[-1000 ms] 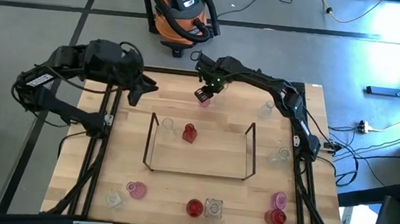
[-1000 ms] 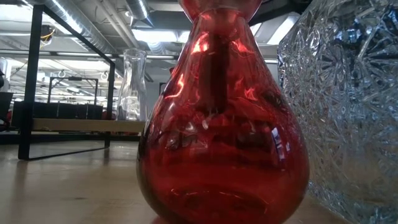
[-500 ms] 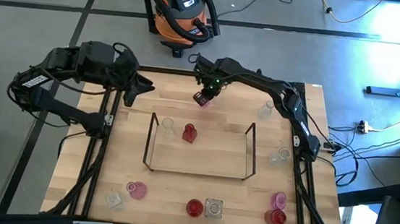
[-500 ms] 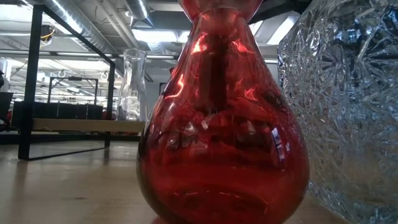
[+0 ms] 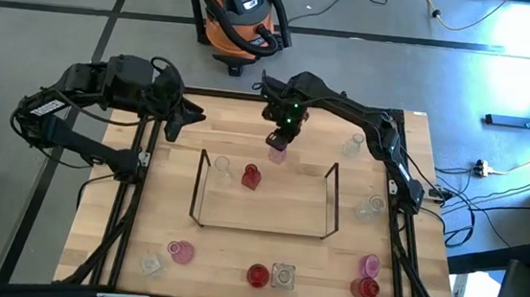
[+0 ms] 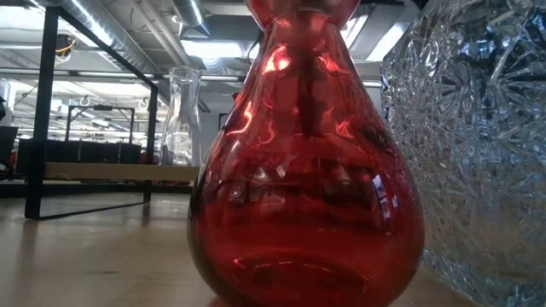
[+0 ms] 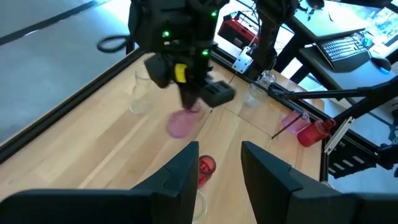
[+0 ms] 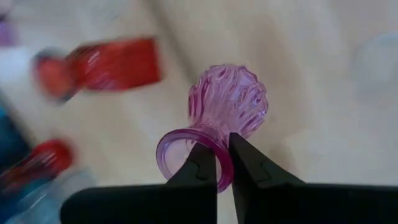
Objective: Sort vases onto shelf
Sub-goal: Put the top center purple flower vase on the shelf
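The shelf point(image 5: 263, 230) is a thin dark wire rack in the middle of the table, with a clear vase point(image 5: 223, 169) and a red vase point(image 5: 251, 176) standing near its far left end. My right gripper point(image 5: 278, 140) hangs just beyond the shelf's far edge, shut on a small ribbed pink vase point(image 8: 227, 102), which also shows in the left wrist view point(image 7: 179, 124). My left gripper point(image 7: 217, 168) stands open and empty at the table's far left point(image 5: 176, 120), pointing toward the right arm. My right gripper pinches the pink vase's flared rim point(image 8: 219, 167) between its two fingers. One finger lies over the mouth and the other outside the neck. The fingers come from above, pointing down. The vase hangs tilted below them point(image 7: 179, 124), its round body lowest; it looks clear of the table.
Several more vases stand along the near edge: pink point(image 5: 180, 252), red point(image 5: 257, 276), cut-glass clear point(image 5: 283, 275), pink point(image 5: 369, 265). Clear ones stand at the right point(image 5: 353, 147) point(image 5: 370, 208). A big red vase point(image 6: 303, 153) fills the low view. An orange vacuum cleaner point(image 5: 243, 12) stands beyond the far edge.
My right gripper has moved toward the table's near edge and a little right, up to the shelf's far edge. The pink vase has left its spot on the table and gone along with the gripper. My left gripper has hardly moved.
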{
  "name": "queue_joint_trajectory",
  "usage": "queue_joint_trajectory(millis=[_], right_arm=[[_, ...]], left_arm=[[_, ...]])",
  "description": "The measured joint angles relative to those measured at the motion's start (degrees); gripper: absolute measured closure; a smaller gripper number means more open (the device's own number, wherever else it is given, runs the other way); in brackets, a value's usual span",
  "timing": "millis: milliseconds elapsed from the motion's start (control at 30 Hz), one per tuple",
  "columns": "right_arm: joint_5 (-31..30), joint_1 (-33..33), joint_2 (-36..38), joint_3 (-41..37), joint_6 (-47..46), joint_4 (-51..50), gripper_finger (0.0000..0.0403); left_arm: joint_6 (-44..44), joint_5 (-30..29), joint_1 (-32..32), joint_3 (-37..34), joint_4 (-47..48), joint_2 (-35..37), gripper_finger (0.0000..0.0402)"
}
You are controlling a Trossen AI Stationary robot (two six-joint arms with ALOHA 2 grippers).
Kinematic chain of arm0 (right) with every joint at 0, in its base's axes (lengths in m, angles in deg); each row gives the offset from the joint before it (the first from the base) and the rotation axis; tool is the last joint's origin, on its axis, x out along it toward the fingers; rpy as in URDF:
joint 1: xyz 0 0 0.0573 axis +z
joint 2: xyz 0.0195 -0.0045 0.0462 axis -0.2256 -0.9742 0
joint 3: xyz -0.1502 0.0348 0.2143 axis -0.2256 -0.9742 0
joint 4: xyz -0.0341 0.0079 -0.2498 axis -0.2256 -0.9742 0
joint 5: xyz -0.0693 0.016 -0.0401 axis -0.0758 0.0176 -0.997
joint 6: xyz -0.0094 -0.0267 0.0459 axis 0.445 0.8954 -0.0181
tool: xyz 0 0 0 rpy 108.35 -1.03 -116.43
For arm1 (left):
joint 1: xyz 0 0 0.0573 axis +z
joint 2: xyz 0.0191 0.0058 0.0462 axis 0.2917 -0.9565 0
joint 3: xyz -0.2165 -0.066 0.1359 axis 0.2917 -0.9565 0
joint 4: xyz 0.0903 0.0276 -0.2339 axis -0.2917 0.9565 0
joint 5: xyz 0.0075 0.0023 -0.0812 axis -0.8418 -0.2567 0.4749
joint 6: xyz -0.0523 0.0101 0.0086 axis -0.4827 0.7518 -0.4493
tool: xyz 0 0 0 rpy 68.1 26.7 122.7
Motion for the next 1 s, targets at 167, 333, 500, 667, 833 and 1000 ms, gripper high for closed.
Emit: queue_joint_trajectory(millis=[167, 333, 500, 667, 833, 1000], right_arm=[[3.6, 3.1, 0.2, 0.2, 0.0, 0.6, 0.0400], [3.0, 6.4, 0.2, -1.3, -1.3, 0.5, 0.0400], [1.4, 8.1, 0.3, -1.3, -3.0, 0.6, 0.0400], [-0.2, 8.3, 0.3, -1.3, -5.0, 0.5, 0.0401], [-0.2, 8.3, 0.7, -3.1, -6.9, 0.8, 0.0401], [-2.2, 9.1, 6.3, -13.4, -8.9, 0.6, 0.0401]], left_arm=[[0.2, 0.0, 0.0, 0.0, 0.0, -0.1, 0.0288], [0.2, 0.0, 0.0, 0.0, 0.0, -0.1, 0.0288], [0.1, 0.0, 0.0, 0.0, 0.0, -0.1, 0.0288], [0.1, 0.1, 0.0, 0.0, 0.0, -0.1, 0.0288], [-0.1, 0.4, 0.0, 0.0, 0.0, -0.1, 0.0288], [0.0, 1.8, 0.0, 0.0, 0.1, -0.1, 0.0288]])
